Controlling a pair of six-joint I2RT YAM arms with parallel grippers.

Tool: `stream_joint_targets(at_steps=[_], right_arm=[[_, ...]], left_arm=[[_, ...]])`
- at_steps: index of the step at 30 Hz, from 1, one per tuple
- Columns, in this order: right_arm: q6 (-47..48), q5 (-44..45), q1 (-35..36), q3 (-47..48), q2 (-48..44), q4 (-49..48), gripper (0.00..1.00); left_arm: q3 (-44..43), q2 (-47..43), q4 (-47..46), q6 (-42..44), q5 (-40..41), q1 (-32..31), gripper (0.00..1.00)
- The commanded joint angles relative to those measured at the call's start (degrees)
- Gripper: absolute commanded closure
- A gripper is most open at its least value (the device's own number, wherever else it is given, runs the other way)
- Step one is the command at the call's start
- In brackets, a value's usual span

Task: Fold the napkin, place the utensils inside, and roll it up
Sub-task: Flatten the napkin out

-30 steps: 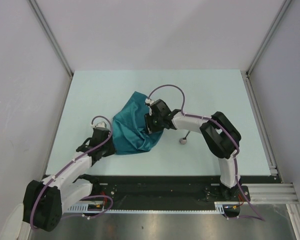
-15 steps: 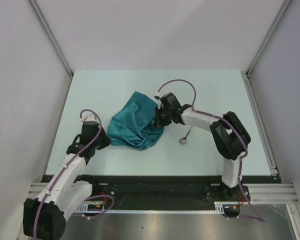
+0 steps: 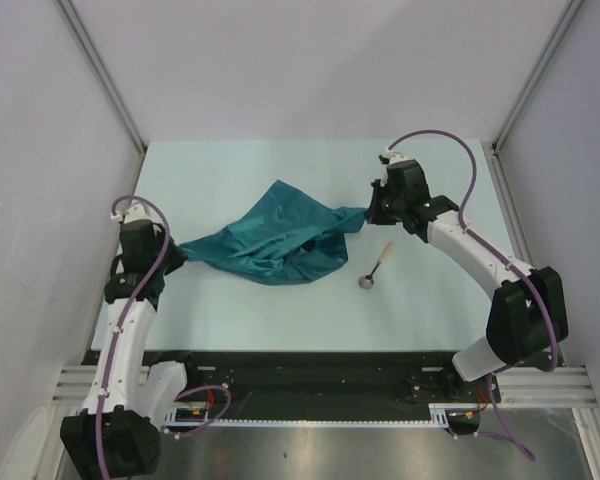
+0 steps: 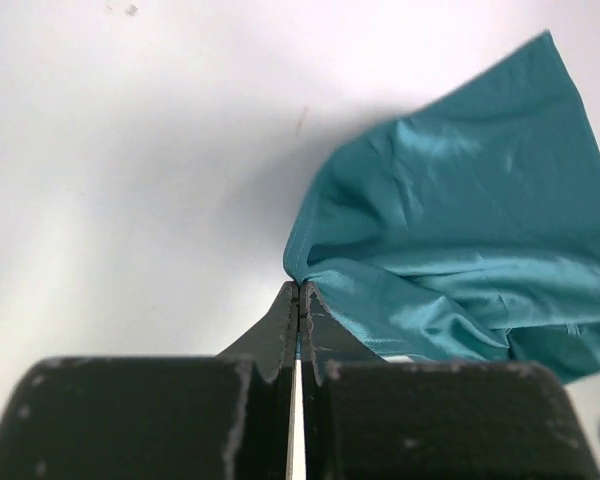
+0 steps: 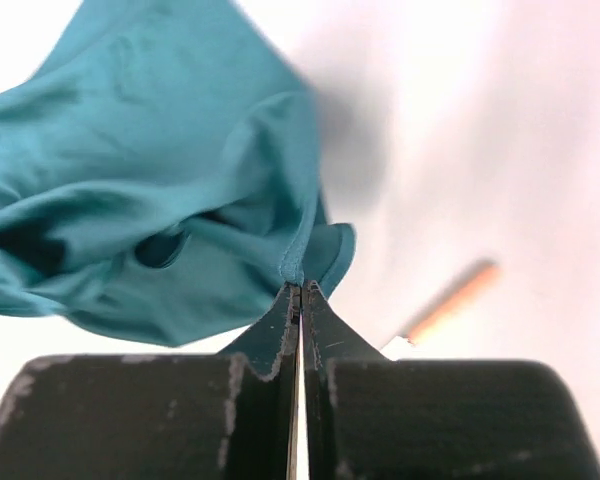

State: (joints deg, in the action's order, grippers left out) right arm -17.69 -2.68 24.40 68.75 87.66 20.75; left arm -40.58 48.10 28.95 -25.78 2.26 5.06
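With the arms now swung apart, the left tool (image 3: 178, 250) and right tool (image 3: 368, 214) each pinch a napkin (image 3: 270, 245) edge, stretching the bunched cloth open for folding.

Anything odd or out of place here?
Only the teal, shiny cloth napkin: crumpled, not flat, pinched at opposite ends by the left gripper and right gripper. The small tan-handled metal spoon lies apart beside it.

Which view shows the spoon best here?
The top external view: the whole spoon lies in focus on the table, right of the napkin. The right wrist view catches only its blurred tan handle; the left wrist view shows no clear spoon.
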Motion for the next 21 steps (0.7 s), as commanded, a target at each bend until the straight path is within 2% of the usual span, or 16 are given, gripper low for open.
stream_joint_targets(at_steps=[1, 6, 12, 15, 16, 18, 21], right_arm=[[2.58, 6.54, -3.39, -0.46, -5.12, 4.91, 1.0], [3.89, 5.23, -7.17, 3.4, -3.38, 4.82, 1.0], [4.6, 4.61, -8.58, 14.64, 8.22, 5.25, 1.0], [3.46, 3.29, -6.57, 16.33, 10.08, 7.37, 0.54], [3.28, 3.29, -4.13, 15.37, 9.73, 6.15, 0.34], [2.15, 3.29, -0.95, 12.31, 8.32, 4.66, 0.27], [-1.1, -3.2, 4.06, 7.91, 7.88, 2.12, 0.29]], left_arm=[[-4.59, 1.03, -1.0, 3.98, -1.82, 4.69, 1.0], [-6.09, 3.75, -2.4, 5.56, -4.45, 7.33, 1.0], [-4.16, 9.03, -3.99, 7.76, -9.12, 7.51, 1.0], [-4.16, 8.6, -4.08, 8.29, -9.03, 7.51, 1.0], [-3.98, 8.33, -4.42, 8.29, -8.77, 7.42, 1.0], [-3.9, 8.07, -4.6, 8.29, -8.85, 7.42, 1.0], [-3.37, 8.77, -5.04, 7.85, -10.78, 7.51, 1.0]])
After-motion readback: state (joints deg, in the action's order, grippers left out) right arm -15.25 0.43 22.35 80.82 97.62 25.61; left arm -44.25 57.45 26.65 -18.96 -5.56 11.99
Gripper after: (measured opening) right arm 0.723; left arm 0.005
